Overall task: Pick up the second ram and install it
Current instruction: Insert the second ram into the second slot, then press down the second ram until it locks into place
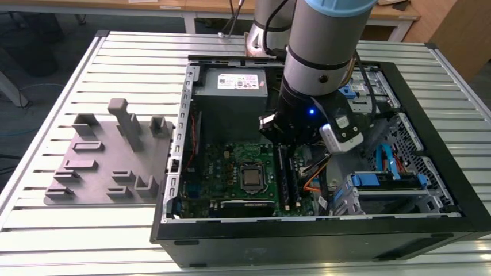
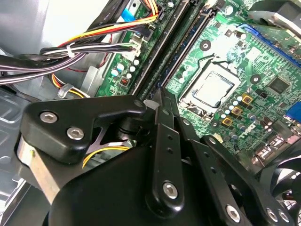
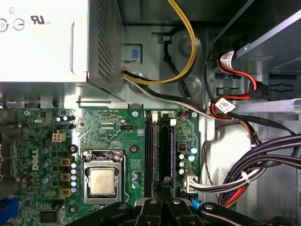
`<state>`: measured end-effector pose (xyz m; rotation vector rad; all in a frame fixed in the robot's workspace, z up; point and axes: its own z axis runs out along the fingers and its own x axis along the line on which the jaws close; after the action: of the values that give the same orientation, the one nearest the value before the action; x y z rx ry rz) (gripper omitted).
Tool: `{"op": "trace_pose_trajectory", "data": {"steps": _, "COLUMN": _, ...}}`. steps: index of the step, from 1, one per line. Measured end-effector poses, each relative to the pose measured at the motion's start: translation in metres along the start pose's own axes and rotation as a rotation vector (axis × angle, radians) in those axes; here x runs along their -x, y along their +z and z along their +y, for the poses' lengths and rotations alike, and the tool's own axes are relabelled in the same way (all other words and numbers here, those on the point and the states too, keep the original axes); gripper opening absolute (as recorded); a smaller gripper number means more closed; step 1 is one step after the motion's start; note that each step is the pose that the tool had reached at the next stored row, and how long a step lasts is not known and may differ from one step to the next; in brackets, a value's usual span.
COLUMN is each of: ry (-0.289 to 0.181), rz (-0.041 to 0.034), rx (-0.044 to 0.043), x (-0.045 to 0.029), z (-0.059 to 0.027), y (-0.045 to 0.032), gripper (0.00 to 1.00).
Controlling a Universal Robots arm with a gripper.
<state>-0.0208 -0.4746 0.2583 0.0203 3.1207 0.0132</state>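
The arm is down inside the open computer case [image 1: 172, 190], which lies on the slatted worktop [image 1: 92, 241]. On that worktop, off the case's edge on the exterior view's left, sits the grey fixture tray [image 1: 96, 167] with its plastic blocks.

In the exterior view the gripper [image 1: 287, 149] hangs over the motherboard [image 1: 222, 167], beside the square CPU [image 1: 252, 176]. From out here the arm's bulk covers the tips.

The first wrist view looks straight down. The gripper [image 3: 164, 184] is at one end of the two memory slots, which run side by side next to the CPU [image 3: 103, 181]. The second ram [image 3: 165, 150] is a dark strip standing in the slot farther from the CPU, on the side toward the cable bundle [image 3: 263, 160]. The power supply [image 3: 47, 42] sits past the board's far edge.

The second wrist view comes in low from behind the claw. Its black fingers [image 2: 162, 141] are drawn right together into a point, no gap showing, tip at the near end of the second ram [image 2: 162, 47]. The neighbouring slot [image 2: 195, 44] runs alongside, nearer the CPU [image 2: 214, 89]. That tip does not pinch the stick; whether it bears on it, I cannot tell.
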Motion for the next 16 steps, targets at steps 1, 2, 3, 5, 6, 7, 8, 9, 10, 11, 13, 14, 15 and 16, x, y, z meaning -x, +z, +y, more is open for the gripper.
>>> {"op": "trace_pose_trajectory", "data": {"steps": 1, "ry": 0.000, "rz": 0.0000, "rx": 0.0000, "x": 0.0000, "z": 0.0000, "y": 0.0000, "gripper": 0.07}}
{"op": "trace_pose_trajectory", "data": {"steps": 2, "ry": 0.000, "rz": 0.0000, "rx": 0.0000, "x": 0.0000, "z": 0.0000, "y": 0.0000, "gripper": 0.07}}
{"op": "trace_pose_trajectory", "data": {"steps": 3, "ry": 0.000, "rz": 0.0000, "rx": -0.0001, "x": 0.0000, "z": 0.0000, "y": -0.0001, "gripper": 0.07}}
{"op": "trace_pose_trajectory", "data": {"steps": 5, "ry": 0.000, "rz": 0.0000, "rx": 0.0000, "x": 0.0000, "z": 0.0000, "y": 0.0000, "gripper": 0.07}}
{"op": "trace_pose_trajectory", "data": {"steps": 6, "ry": 0.000, "rz": 0.0001, "rx": 0.0014, "x": 0.0000, "z": 0.0001, "y": 0.0006, "gripper": 0.07}}
{"op": "trace_pose_trajectory", "data": {"steps": 7, "ry": 0.000, "rz": 0.0001, "rx": 0.0061, "x": -0.0001, "z": 0.0004, "y": 0.0018, "gripper": 0.07}}
{"op": "trace_pose_trajectory", "data": {"steps": 8, "ry": 0.000, "rz": 0.0001, "rx": 0.0099, "x": -0.0001, "z": 0.0010, "y": 0.0032, "gripper": 0.07}}
{"op": "trace_pose_trajectory", "data": {"steps": 9, "ry": 0.000, "rz": 0.0001, "rx": 0.0121, "x": -0.0001, "z": 0.0018, "y": 0.0049, "gripper": 0.07}}
{"op": "trace_pose_trajectory", "data": {"steps": 10, "ry": 0.000, "rz": 0.0001, "rx": 0.0129, "x": -0.0002, "z": 0.0030, "y": 0.0068, "gripper": 0.07}}
{"op": "trace_pose_trajectory", "data": {"steps": 11, "ry": 0.000, "rz": 0.0002, "rx": 0.0132, "x": -0.0003, "z": 0.0044, "y": 0.0085, "gripper": 0.07}}
{"op": "trace_pose_trajectory", "data": {"steps": 13, "ry": 0.000, "rz": 0.0002, "rx": 0.0134, "x": -0.0004, "z": 0.0092, "y": 0.0123, "gripper": 0.07}}
{"op": "trace_pose_trajectory", "data": {"steps": 14, "ry": 0.000, "rz": 0.0002, "rx": 0.0134, "x": -0.0005, "z": 0.0131, "y": 0.0141, "gripper": 0.07}}
{"op": "trace_pose_trajectory", "data": {"steps": 15, "ry": 0.000, "rz": 0.0002, "rx": 0.0135, "x": -0.0006, "z": 0.0175, "y": 0.0160, "gripper": 0.07}}
{"op": "trace_pose_trajectory", "data": {"steps": 16, "ry": 0.000, "rz": 0.0002, "rx": 0.0133, "x": -0.0007, "z": 0.0216, "y": 0.0178, "gripper": 0.07}}
